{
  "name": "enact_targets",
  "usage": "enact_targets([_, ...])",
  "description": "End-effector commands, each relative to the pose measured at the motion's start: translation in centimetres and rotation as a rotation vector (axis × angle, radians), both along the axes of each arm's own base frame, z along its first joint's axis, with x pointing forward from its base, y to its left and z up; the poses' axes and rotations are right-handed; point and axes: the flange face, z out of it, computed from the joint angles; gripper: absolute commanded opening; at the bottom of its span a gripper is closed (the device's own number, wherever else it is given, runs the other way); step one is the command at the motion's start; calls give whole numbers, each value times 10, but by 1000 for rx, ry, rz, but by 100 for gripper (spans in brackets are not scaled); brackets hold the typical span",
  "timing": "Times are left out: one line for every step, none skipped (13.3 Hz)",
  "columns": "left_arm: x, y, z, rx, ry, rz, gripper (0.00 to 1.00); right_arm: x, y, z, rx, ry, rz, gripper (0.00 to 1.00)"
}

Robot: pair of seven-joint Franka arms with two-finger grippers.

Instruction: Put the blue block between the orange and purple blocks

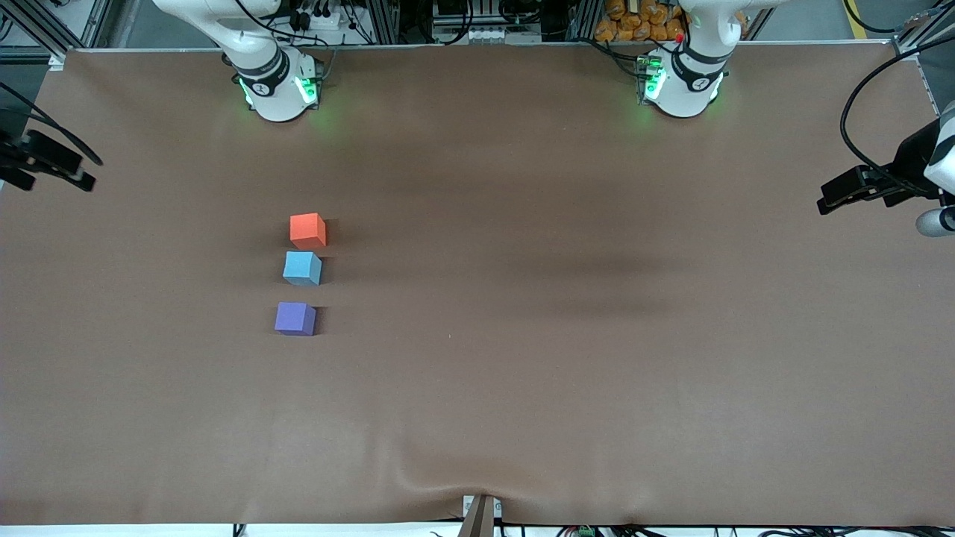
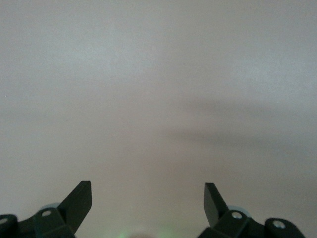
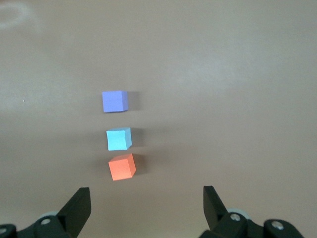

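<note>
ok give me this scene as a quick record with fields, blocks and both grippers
orange block: on the table, farthest of the three from the front camera
blue block: between the other two in one row, close beside the orange one, turned a little askew
purple block: nearest the front camera, a wider gap to the blue one
left gripper: open, empty, over bare table at the left arm's end, waiting
right gripper: open, empty, up over the table at the right arm's end, blocks in its wrist view
task state: blue block sits between orange and purple
</note>
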Motion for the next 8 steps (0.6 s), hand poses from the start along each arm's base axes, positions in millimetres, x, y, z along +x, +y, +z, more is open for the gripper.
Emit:
enact_targets([-9,1,10,-5,0,-3,100,0,-10,17,-24,2,-12,100])
enact_targets([-9,2,8,-5,3,-5,100,0,-7,25,-36,-6,-7,100])
enact_targets([-9,2,9,-5,1,-3,100,-4,-5,27,-53,21,-2,100])
enact_targets([-8,2,9,-6,0,-5,100,-7,-2,29,-55,44,5,100])
enact_targets([-8,2,9,-6,0,-3,100,-8,2,31,-56,46,8,100])
enact_targets([-10,2,10,-3,0,-3,100,-7,6,31,-57,46,10,100])
enact_targets([-11,-1,11,-2,0,3,100,-7,7,31,-63,47,7,100])
enact_targets([-12,-3,11,-2,3,1,100,-7,11,31,-84,49,16,100])
